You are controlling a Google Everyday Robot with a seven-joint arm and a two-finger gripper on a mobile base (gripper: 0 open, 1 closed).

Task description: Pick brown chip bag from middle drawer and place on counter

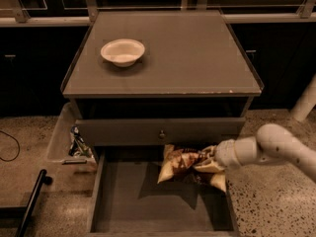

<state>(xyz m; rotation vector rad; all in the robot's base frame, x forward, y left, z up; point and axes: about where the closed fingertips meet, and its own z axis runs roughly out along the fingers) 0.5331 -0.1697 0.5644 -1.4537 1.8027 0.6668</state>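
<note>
The brown chip bag (183, 166) hangs crumpled above the back right of the open middle drawer (148, 201), just below the upper drawer front. My gripper (210, 161) comes in from the right on a white arm and is shut on the bag's right end, holding it clear of the drawer floor. The counter (197, 53) is the grey cabinet top above, with a thin light front edge.
A white bowl (123, 51) sits on the counter's left part. The upper drawer front with a round knob (161, 134) is right behind the bag. A clear bin (64, 139) with a colourful wrapper (79, 143) stands left of the cabinet. A black bar (30, 201) lies at the lower left.
</note>
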